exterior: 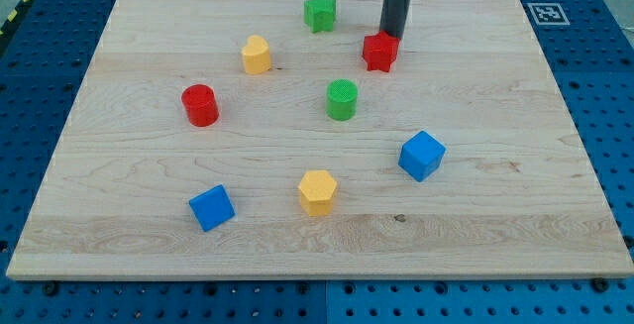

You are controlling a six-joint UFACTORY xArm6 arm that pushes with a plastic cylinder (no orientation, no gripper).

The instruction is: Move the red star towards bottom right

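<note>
step: push starting, my tip (pixel 392 39) seemingly touching the red star's (pixel 379 52) top-right edge, upper centre of frame | claw: none, plain rod | next: likely re-seat at the star's upper-left, drive toward bottom right, clearing the blue cube (pixel 422 156) | surface: wooden board (pixel 515 205), blue pegboard around
</note>
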